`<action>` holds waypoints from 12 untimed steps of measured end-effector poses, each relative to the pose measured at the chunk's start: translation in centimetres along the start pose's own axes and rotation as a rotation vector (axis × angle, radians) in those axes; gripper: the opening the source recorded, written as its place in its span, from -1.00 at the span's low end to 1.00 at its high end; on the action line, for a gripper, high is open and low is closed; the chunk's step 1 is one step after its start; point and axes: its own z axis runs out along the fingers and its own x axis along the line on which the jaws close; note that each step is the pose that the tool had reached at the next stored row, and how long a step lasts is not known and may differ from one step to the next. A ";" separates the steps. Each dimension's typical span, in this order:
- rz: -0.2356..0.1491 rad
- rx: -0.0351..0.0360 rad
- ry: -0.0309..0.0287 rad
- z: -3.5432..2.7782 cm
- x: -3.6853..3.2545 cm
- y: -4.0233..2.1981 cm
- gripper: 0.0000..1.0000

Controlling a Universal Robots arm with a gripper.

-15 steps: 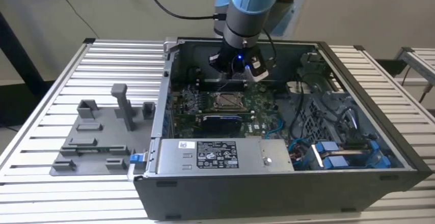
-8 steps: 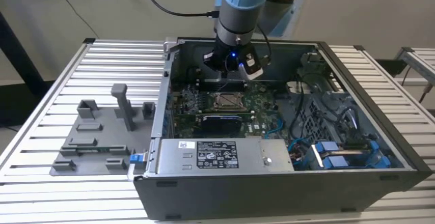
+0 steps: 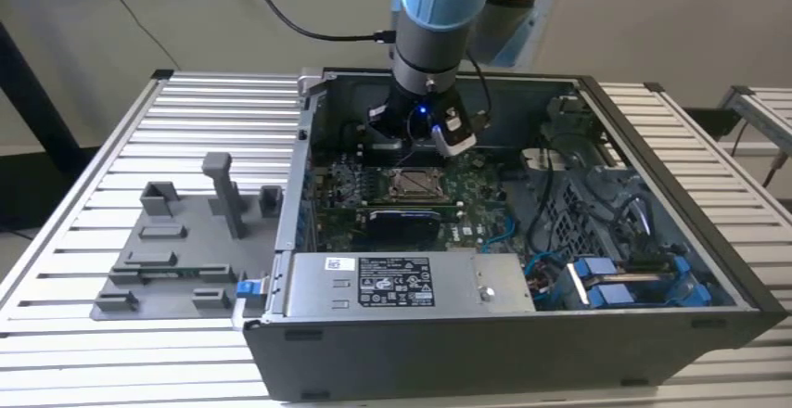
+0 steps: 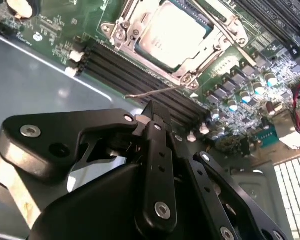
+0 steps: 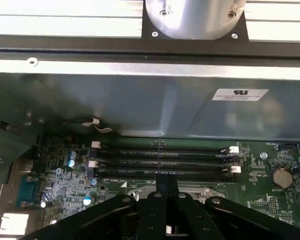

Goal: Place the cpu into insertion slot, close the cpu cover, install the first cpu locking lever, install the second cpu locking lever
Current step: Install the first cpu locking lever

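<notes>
The open, dark grey sheet-metal computer case (image 3: 495,362) stands on the ribbed aluminium bench (image 3: 111,130). A green motherboard (image 3: 477,185) lies flat on the case floor. The black gripper (image 4: 152,111), fingers pressed together, hangs over the long black memory slots (image 4: 130,67), its tips just beside a thin wire locking lever (image 4: 150,93). Past these slots sits the insertion slot (image 3: 415,184). Its silver, frame-shaped cpu cover (image 4: 210,52) lies flat over the edges of the cpu (image 4: 172,32), a smooth square with a matt silver face.

Slatted table (image 3: 87,139) with computer case (image 3: 495,357), grey fixture (image 3: 173,246)
</notes>
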 end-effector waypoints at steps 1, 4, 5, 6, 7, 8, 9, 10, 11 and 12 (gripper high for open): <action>0.000 0.0006 -0.0010 0.16 0.17 -0.06 -0.79; -0.001 0.0036 -0.0027 0.63 0.69 -0.26 -0.79; -0.002 0.0036 -0.0042 0.81 0.82 -0.33 -0.79; -0.003 0.0037 -0.0061 0.97 0.90 -0.38 -0.79; -0.004 0.0038 -0.0084 1.14 0.97 -0.44 -0.79; -0.004 0.0038 -0.0104 1.31 1.03 -0.51 -0.79; -0.005 0.0038 -0.0125 1.48 1.08 -0.57 -0.79; -0.006 0.0037 -0.0146 1.65 1.12 -0.63 -0.79; -0.007 0.0036 -0.0171 1.83 1.15 -0.67 -0.79; -0.008 0.0037 -0.0196 1.98 1.18 -0.69 -0.79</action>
